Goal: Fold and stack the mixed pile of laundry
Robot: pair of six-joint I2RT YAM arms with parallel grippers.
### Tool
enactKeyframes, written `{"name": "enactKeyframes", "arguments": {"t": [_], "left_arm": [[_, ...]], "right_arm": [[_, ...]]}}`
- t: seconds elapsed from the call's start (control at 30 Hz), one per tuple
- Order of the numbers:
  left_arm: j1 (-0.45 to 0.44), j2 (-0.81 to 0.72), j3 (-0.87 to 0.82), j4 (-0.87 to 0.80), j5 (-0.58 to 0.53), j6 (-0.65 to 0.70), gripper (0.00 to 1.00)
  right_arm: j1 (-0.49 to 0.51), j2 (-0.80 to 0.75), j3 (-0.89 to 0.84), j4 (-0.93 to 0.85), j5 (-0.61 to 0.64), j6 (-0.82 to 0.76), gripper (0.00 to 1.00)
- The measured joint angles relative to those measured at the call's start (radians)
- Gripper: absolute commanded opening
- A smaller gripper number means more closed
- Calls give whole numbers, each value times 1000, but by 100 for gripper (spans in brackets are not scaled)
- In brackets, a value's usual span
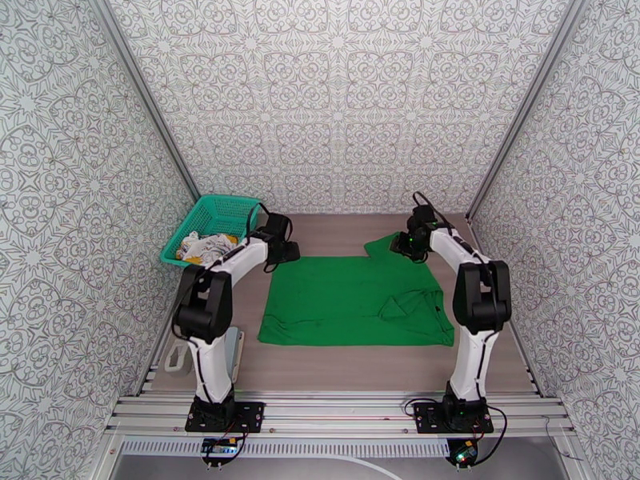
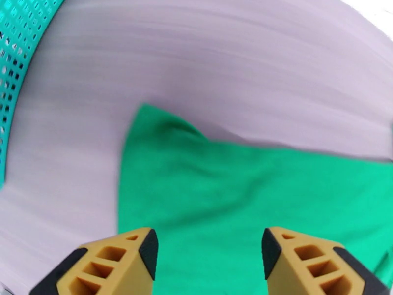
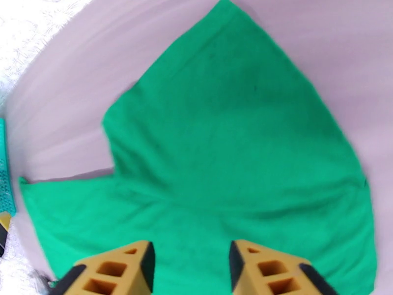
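Top external view: the green shirt [image 1: 356, 302] lies spread on the desk [image 1: 344, 370] at the centre of the frame. One sleeve points toward the upper right, and a rumpled patch sits near the shirt's lower right corner. The white printed garment [image 1: 204, 247] lies bunched inside the teal mesh basket [image 1: 228, 206] at the left of the frame, well apart from the shirt.

Left wrist view: the left fingers [image 2: 147, 251] are spread apart, grasp nothing, and hover over a corner of the shirt. Right wrist view: the right fingers [image 3: 145, 261] are likewise spread and empty, above the sleeve.

Task status, as a judgement: early stage. The shirt is laid out but shows no deliberate fold. Both garments remain to be folded, the printed one must first leave the basket, and no stack exists.

Surface and room: the desk is pale, wood-grained and matte. Patterned grey-and-white wall panels [image 1: 336, 98] enclose it on three sides. Aluminium rails [image 1: 336, 410] along the bottom of the frame carry both arm bases.
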Motion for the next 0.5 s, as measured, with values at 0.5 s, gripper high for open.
{"name": "enactKeyframes", "arguments": {"t": [0.5], "left_arm": [[92,245,219,-67,-3,16,53]], "right_arm": [[-37,362,473,-178,7,-68,45]]}}
